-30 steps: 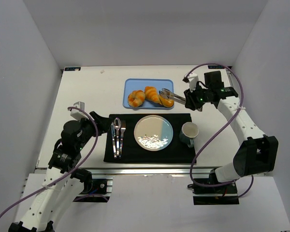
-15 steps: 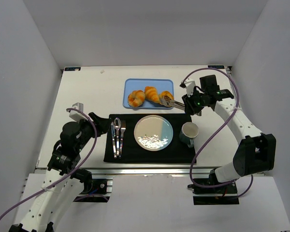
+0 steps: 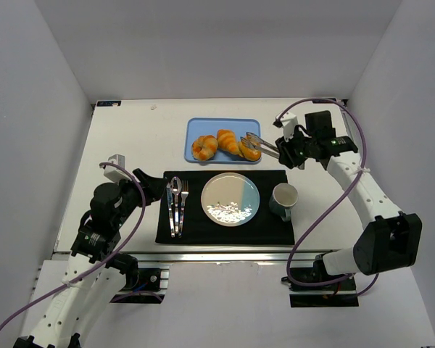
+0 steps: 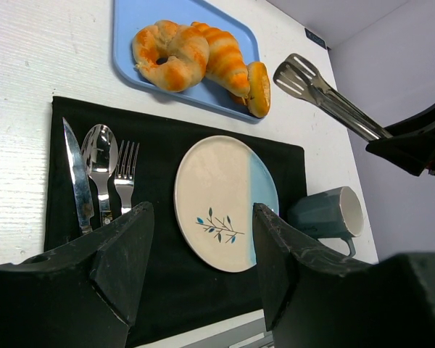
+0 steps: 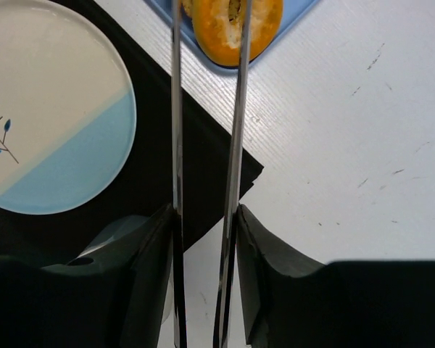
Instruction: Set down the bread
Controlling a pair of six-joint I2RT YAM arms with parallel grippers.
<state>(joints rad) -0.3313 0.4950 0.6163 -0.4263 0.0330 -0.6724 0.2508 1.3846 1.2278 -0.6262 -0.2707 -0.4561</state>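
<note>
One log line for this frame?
left end effector: open, above black placemat | right end effector: shut on tongs | tips over rightmost bread on blue tray | plate: empty

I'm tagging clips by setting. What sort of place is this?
Probably a lab test booth staged for a meal: plain white walls, two robot arms, and a plate, cutlery and mug on a black mat.

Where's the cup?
In the top view, the blue-grey cup stands at the right end of the black placemat, just right of the plate.
</note>
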